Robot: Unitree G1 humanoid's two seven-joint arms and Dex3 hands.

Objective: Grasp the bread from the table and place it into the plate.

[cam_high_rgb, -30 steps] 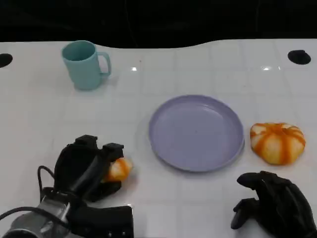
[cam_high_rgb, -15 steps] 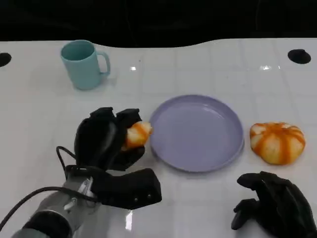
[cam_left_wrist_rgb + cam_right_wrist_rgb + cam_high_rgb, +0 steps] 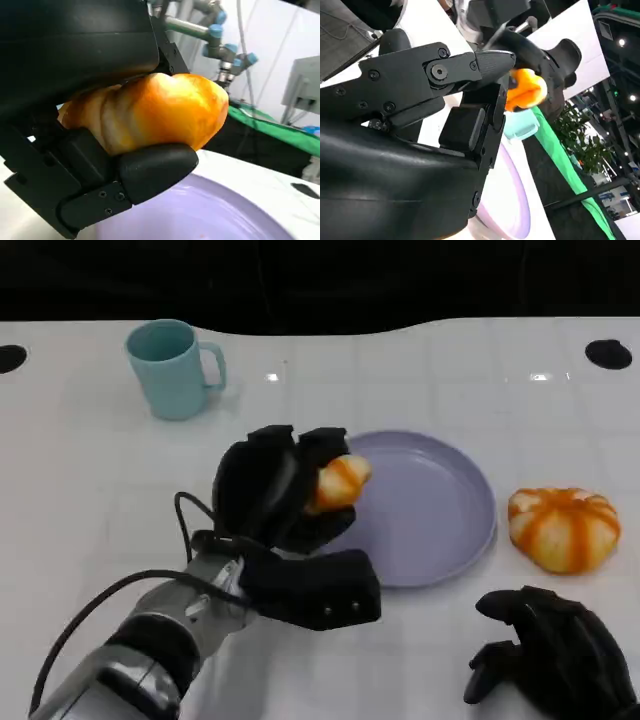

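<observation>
My left hand (image 3: 275, 495) holds a small orange-and-white bread (image 3: 338, 482) off the table, just over the left rim of the lavender plate (image 3: 430, 520). In the left wrist view the bread (image 3: 150, 112) sits clamped between the black fingers (image 3: 150, 167), with the plate (image 3: 200, 215) below it. My right hand (image 3: 545, 655) hovers over the table at the lower right with its fingers curled and nothing in them. The right wrist view shows the held bread (image 3: 525, 90) beyond my right hand's fingers (image 3: 445, 75).
A larger striped orange bun (image 3: 560, 528) lies on the table right of the plate. A teal mug (image 3: 172, 370) stands at the back left. The table top is white and tiled, with dark holes near its far corners.
My left hand has lifted the bread from the table's lower left and carried it up and right to the plate's left rim. My right hand has stayed put.
</observation>
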